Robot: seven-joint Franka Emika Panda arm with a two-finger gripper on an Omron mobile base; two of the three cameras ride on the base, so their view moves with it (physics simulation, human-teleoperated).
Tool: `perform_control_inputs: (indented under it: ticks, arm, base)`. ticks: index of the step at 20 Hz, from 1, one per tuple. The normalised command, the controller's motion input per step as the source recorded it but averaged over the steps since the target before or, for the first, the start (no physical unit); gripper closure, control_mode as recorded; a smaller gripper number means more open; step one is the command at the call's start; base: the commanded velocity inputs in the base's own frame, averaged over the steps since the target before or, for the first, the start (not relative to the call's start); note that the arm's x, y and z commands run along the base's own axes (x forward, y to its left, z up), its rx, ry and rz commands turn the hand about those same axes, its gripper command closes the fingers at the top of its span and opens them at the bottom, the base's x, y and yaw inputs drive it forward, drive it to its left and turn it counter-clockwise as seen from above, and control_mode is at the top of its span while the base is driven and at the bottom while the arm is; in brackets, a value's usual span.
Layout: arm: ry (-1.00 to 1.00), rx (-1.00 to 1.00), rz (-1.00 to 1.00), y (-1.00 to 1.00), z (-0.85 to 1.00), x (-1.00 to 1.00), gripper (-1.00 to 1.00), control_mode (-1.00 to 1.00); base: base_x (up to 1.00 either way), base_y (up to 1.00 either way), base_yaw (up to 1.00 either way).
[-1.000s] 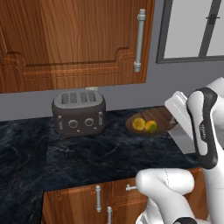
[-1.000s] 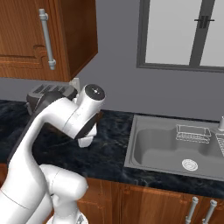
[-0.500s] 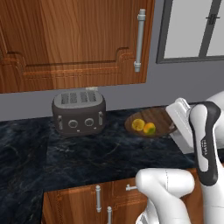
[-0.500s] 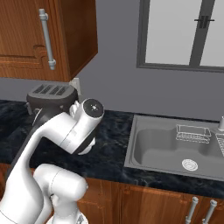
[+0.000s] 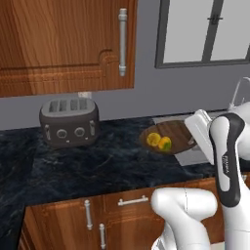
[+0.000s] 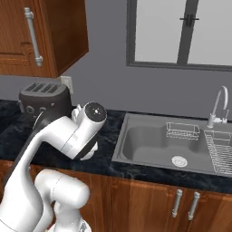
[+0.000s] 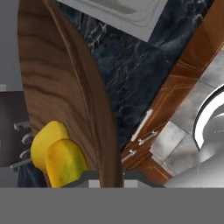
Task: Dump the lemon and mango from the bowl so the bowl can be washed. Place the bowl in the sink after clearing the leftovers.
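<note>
The toaster [image 5: 69,122] stands well left; the wooden bowl [image 5: 168,136], lemon [image 5: 153,138] and mango [image 5: 165,143] inside, is held up beside the sink [image 6: 181,145], its rim clamped by the gripper [image 7: 107,177] (edge-only hold), so tipping could slip it, or roll fruit into the basin

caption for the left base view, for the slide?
Pincer shut on the wooden bowl rim, lemon and mango inside, above dark counter beside toaster.

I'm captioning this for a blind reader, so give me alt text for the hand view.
A brown wooden bowl seen edge-on, its rim gripped at the bottom of the picture, with a yellow lemon and a yellow-green mango inside. Beyond it lie dark marble counter, a sink corner and wooden cabinets.
</note>
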Motion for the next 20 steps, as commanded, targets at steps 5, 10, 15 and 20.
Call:
perform_control_inputs:
  ticks: [5, 10, 15, 20]
  arm:
    - [0.0, 0.0, 0.0, 0.0, 0.0, 0.0, 1.0, 1.0]
    - [0.0, 0.0, 0.0, 0.0, 0.0, 0.0, 1.0, 1.0]
    - [0.0, 0.0, 0.0, 0.0, 0.0, 0.0, 1.0, 1.0]
    - [0.0, 0.0, 0.0, 0.0, 0.0, 0.0, 1.0, 1.0]
  base:
    - [-0.37, -0.77, -0.04]
    - [-0.06, -0.81, -0.05]
    - [0.0, -0.67, -0.02]
    - [0.05, -0.48, -0.01]
